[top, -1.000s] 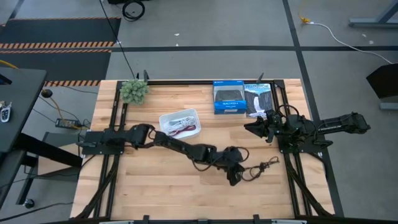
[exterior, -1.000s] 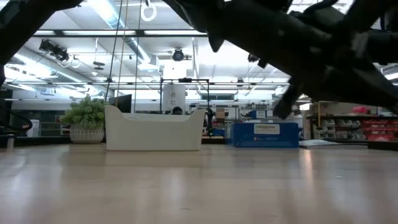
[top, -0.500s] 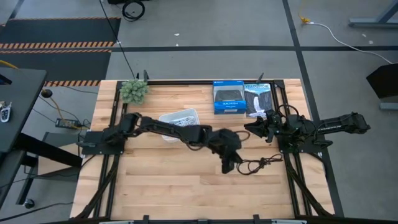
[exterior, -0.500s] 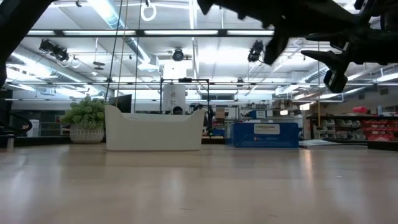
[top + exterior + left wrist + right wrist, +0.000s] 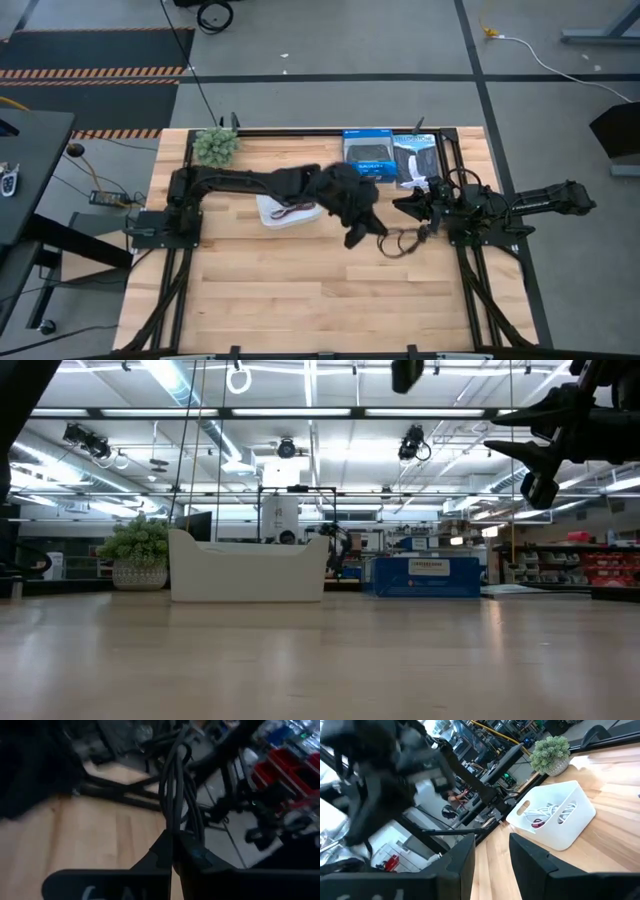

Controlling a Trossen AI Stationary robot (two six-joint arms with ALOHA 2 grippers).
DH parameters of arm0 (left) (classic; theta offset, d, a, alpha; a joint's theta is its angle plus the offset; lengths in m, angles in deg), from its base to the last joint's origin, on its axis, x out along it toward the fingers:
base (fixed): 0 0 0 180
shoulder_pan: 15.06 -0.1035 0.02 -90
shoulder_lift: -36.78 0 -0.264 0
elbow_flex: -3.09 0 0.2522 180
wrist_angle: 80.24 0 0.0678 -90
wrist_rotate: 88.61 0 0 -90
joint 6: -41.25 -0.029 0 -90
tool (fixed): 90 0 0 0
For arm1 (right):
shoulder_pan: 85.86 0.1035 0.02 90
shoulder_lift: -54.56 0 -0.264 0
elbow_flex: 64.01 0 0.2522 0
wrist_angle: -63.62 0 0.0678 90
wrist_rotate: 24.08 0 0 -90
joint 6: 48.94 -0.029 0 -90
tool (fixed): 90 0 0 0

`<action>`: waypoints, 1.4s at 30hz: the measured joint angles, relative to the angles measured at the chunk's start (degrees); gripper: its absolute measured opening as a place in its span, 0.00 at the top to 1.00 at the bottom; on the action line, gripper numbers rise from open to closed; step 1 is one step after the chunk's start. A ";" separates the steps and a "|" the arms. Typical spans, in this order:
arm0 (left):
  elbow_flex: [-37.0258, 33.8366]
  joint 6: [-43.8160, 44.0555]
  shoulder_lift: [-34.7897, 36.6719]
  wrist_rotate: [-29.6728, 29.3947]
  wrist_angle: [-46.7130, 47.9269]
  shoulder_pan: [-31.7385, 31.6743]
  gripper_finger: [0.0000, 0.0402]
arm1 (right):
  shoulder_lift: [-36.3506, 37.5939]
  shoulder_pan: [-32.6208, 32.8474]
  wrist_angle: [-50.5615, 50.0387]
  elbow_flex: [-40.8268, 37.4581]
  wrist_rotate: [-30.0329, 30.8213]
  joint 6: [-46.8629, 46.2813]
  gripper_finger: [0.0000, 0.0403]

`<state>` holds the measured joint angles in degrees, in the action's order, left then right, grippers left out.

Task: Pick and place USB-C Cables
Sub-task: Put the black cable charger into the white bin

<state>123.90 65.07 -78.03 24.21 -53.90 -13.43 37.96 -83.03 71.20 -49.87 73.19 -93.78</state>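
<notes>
My left gripper (image 5: 353, 236) is over the table's middle, right of the white tray (image 5: 272, 212), and is shut on the black USB-C cable (image 5: 402, 241). The cable trails from it toward the right arm. The tray holds a white cable (image 5: 547, 812) and a maroon cable (image 5: 536, 823); the left arm hides much of the tray in the high view. My right gripper (image 5: 410, 206) is open and empty at the table's right side, fingers pointing toward the tray. It also shows in the low view (image 5: 548, 452). My left gripper pinches the black cable's bundled strands (image 5: 173, 822) between its two fingers. The bundle runs on along the fingers and out past their tips (image 5: 176, 765). In the high view the cable's loose end (image 5: 425, 233) reaches toward the table's right edge.
Two blue-and-black retail boxes (image 5: 367, 158) (image 5: 414, 160) lie at the far edge, right of centre. A potted plant (image 5: 217, 147) stands at the far left corner. Bare wood lies along the near half of the table (image 5: 300, 300). The right arm's base (image 5: 480, 215) is close to the cable.
My left gripper has gone up and toward the far edge and the tray, staying shut on the black cable. The cable, stretched out near the table's right front before, has been drawn along with it and now lies bunched closer to the right gripper.
</notes>
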 joint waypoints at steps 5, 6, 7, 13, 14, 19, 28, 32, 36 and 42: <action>0.00 -3.22 4.62 -3.75 7.12 -1.99 0.97 | 0.00 0.02 0.04 0.00 -0.01 0.00 0.68; 0.06 -3.61 5.67 -4.67 8.14 -2.41 0.97 | 0.02 0.01 0.08 -0.01 0.03 0.00 0.68; -0.01 -3.85 6.63 -5.39 10.90 -2.78 0.97 | 0.00 0.02 -0.02 -0.02 0.10 0.00 0.68; -0.03 -6.26 11.81 -9.05 20.80 -4.42 0.97 | 0.00 0.01 0.10 -0.01 0.12 0.00 0.68; 0.03 -6.80 12.76 -10.00 21.50 -4.53 0.97 | 0.01 0.00 0.23 -0.02 0.12 0.00 0.68; -0.01 -7.70 16.38 -14.03 29.77 -5.38 0.97 | 0.04 0.00 0.50 -0.02 0.12 0.00 0.68; 0.41 -7.06 20.98 -21.69 43.01 -5.60 0.97 | 0.02 0.00 0.84 -0.01 0.11 0.00 0.68; 0.39 -10.01 20.96 -24.85 54.31 -5.55 0.97 | 0.00 0.00 1.05 0.00 0.10 0.00 0.68; 0.30 -11.29 19.14 -28.12 64.45 -5.55 0.97 | 0.00 0.00 1.04 -0.01 0.10 0.00 0.68; 0.32 -12.95 16.28 -32.77 70.94 -5.23 0.97 | 0.07 0.02 0.97 -0.02 -0.03 0.00 0.68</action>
<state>124.22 52.12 -61.74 -8.56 17.04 -18.66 38.03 -83.01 72.17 -49.89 73.16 -93.78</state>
